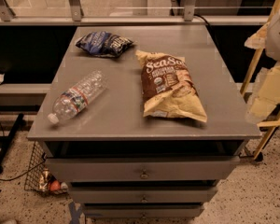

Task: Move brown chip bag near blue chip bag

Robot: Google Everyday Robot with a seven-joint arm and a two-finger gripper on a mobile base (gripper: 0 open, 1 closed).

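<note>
Lying front to back, the brown chip bag (170, 85) was left of the gripper (267, 96), which was fully open.

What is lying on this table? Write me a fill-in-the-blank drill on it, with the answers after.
1. In the camera view, the brown chip bag lies to the ____ of the water bottle.
2. The blue chip bag is ____ than the brown chip bag.
3. The water bottle lies on its ____ on the table.
4. The gripper, beyond the table's right edge, touches ____ bag.

Missing words: right; smaller; side; neither.
</note>
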